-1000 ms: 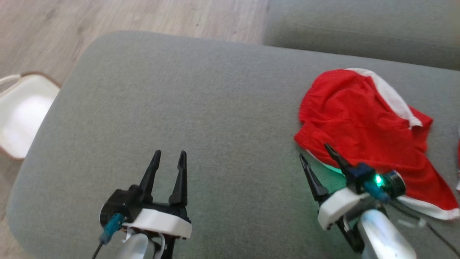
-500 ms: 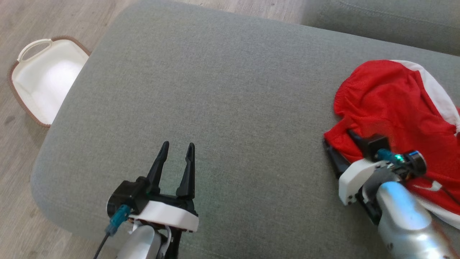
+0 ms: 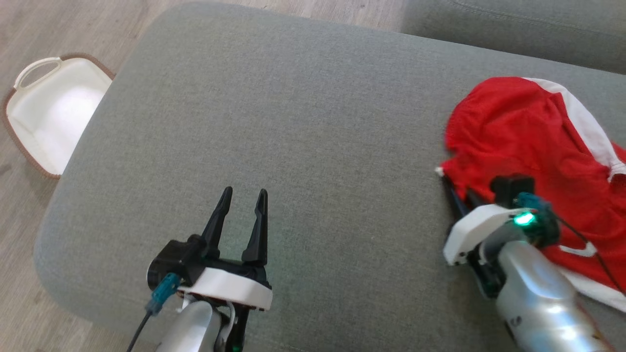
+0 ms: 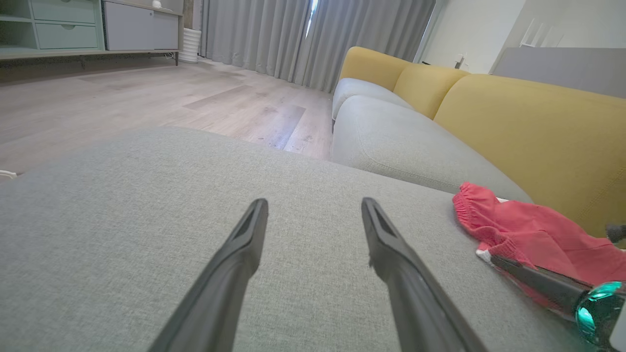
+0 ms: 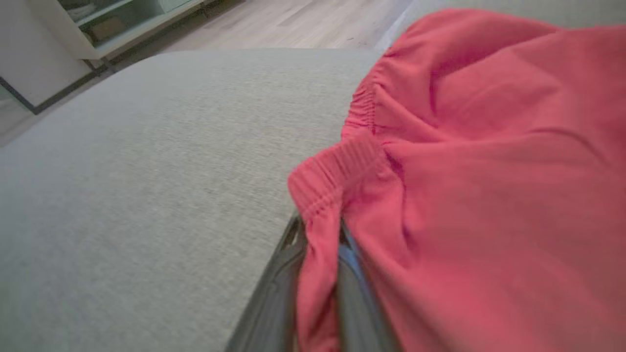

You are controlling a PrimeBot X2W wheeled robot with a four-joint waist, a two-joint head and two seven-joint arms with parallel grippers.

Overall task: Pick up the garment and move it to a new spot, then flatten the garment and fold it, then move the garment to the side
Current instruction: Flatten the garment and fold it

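Right claw: sits in the lower right of the head view, fingers aimed toward the upper left of the frame. The tips are at the near left edge of the garment. In the right wrist view my two dark fingers stand close together at the bottom centre. A fold of the elastic waistband runs down between them, so the right claw is nearly closed and pinching that fold. The rest of the garment spreads over the right half of that frame, bunched and wrinkled.

Garment: red with white trim, heaped loosely at the right edge of the head view, on the grey cushion. Its white band runs along the upper right side. Part of the cloth lies under my right forearm.

Left claw: lower centre-left of the head view, above bare cushion, fingers parted, nothing between them. The left wrist view shows the same: left claw spread open over grey fabric. There the garment is well off at the right edge, with one finger of the right claw against it.

Surroundings: white basket on the wood floor, upper left of the head view. A yellow backrest shows in the upper right of the left wrist view.
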